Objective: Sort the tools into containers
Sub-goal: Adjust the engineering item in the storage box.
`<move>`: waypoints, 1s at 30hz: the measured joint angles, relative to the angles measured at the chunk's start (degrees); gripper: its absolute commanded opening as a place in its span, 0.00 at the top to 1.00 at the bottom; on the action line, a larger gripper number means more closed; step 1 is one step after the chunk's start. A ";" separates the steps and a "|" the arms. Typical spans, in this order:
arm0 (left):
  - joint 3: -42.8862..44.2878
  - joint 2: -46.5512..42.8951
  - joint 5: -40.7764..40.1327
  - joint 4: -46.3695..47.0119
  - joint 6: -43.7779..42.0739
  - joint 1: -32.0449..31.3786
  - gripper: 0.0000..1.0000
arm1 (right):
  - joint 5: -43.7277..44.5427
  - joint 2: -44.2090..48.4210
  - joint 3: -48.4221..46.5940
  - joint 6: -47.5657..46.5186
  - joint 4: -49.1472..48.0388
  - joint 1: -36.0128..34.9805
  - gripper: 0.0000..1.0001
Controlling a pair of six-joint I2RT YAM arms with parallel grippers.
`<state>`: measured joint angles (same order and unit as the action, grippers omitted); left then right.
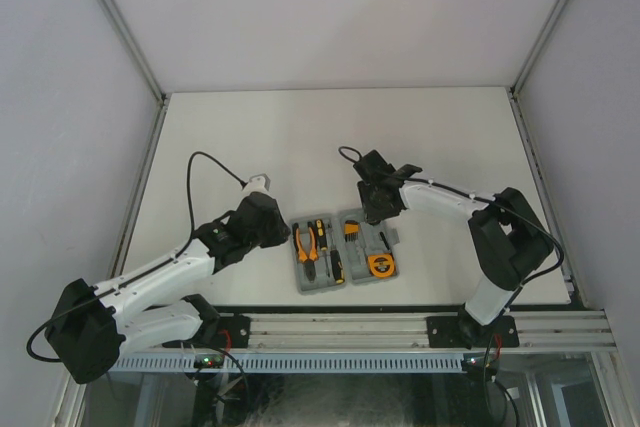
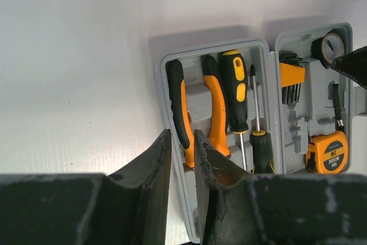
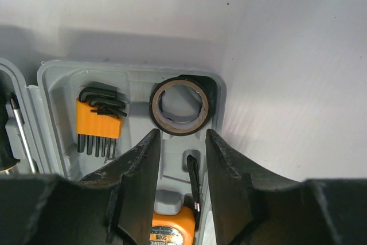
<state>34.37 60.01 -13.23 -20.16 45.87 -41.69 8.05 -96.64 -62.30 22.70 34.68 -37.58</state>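
Left wrist: tape measure (image 2: 327, 153) reads "TAPE MEASURE 2M"; left gripper (image 2: 182, 136) and right gripper (image 3: 182, 135) apart, empty.

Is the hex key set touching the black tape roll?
Apart. The right wrist view shows bare grey case between the hex key set and the tape roll.

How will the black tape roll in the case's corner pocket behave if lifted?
Likely light: the tape roll is a hollow ring with a thin winding. It seems to lean against the pocket wall of the grey case, so it may tip or snag coming out. Being round, it would probably roll if set on edge.
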 measured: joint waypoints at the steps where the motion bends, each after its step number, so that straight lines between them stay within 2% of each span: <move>1: 0.00 0.00 0.00 0.00 0.02 0.00 0.74 | 0.04 0.02 -0.07 0.00 0.02 0.00 0.64; 30: 0.00 0.07 0.00 0.00 0.00 0.07 0.75 | 0.48 -2.99 -1.73 -0.07 -0.11 0.00 0.66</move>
<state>34.37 60.07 -13.23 -20.16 45.87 -41.63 8.54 -99.63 -64.03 22.63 34.57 -37.58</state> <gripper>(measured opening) 0.252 0.338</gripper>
